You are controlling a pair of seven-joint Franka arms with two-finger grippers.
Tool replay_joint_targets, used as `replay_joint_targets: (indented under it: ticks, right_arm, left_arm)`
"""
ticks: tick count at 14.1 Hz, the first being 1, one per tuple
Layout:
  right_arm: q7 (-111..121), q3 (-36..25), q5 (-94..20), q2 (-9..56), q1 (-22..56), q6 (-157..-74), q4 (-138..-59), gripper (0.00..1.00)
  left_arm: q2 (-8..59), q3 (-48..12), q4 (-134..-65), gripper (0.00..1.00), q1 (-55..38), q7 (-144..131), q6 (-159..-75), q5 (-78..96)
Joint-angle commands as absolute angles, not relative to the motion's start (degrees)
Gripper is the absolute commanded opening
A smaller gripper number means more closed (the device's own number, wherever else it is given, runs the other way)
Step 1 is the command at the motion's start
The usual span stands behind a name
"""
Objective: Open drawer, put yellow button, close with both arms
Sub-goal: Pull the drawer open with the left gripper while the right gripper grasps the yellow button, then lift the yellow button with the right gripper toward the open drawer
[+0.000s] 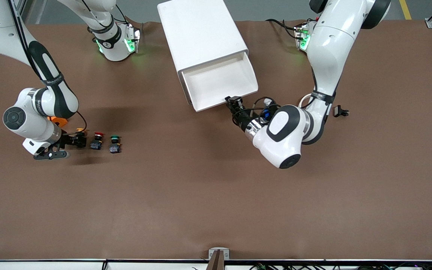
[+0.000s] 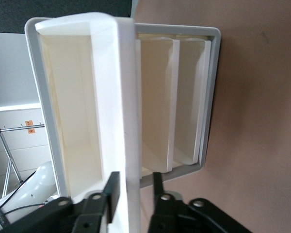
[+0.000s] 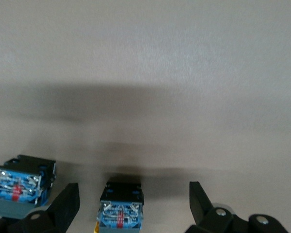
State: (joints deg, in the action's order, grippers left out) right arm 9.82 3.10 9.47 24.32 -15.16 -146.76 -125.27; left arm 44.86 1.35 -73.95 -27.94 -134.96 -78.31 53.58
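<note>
From the front, the drawer point(image 1: 221, 83) stands pulled out of the white cabinet point(image 1: 201, 32), its tray bare. My left gripper point(image 1: 234, 102) sits at the middle of the drawer's front edge. My right gripper point(image 1: 74, 139) is low over the yellow button point(image 1: 80, 131), which stands on the table toward the right arm's end, beside the red button point(image 1: 97, 140) and the green button point(image 1: 114, 144).

In my left wrist view, my fingers point(image 2: 112, 190) straddle the drawer's front panel point(image 2: 121, 121), slightly parted, close on either side.

In my right wrist view, my fingers point(image 3: 68, 204) are spread wide, the yellow button point(image 3: 121, 206) between them, untouched.
</note>
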Motion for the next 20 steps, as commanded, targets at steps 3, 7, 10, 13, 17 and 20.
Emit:
replay_joint_targets:
  ticks: [3, 7, 10, 13, 17, 20]
  right_arm:
    - [9.23, 4.13, 10.46, 23.2, -17.23, -146.34, -127.62, 1.0]
    - [9.23, 4.48, 10.2, 23.12, -17.14, -142.21, -127.53, 0.89]
    - [9.23, 4.48, 9.93, 23.12, -17.05, -141.95, -127.62, 0.7]
    - [9.32, 4.74, 9.93, 23.03, -16.35, -141.94, -127.09, 0.35]
    - [9.84, 5.19, 9.93, 22.85, -14.42, -140.02, -121.57, 0.31]
    - [9.67, 5.19, 9.93, 22.06, -10.83, -126.97, -110.52, 0.29]
  left_arm:
    - [44.65, 4.29, -71.03, 1.0, -27.68, -131.93, -78.05, 53.96]
    - [43.51, 12.71, -68.64, 1.0, -27.51, -125.37, -77.96, 53.35]
    - [41.15, 21.07, -68.73, 1.0, -27.6, -115.34, -77.61, 51.6]
    - [38.86, 23.38, -68.73, 1.0, -27.51, -104.11, -77.52, 41.7]
    - [34.81, 23.38, -68.91, 1.0, -27.69, -82.83, -77.52, 26.75]
    - [32.7, 23.55, -68.91, 1.0, -27.51, -68.43, -77.61, 19.7]
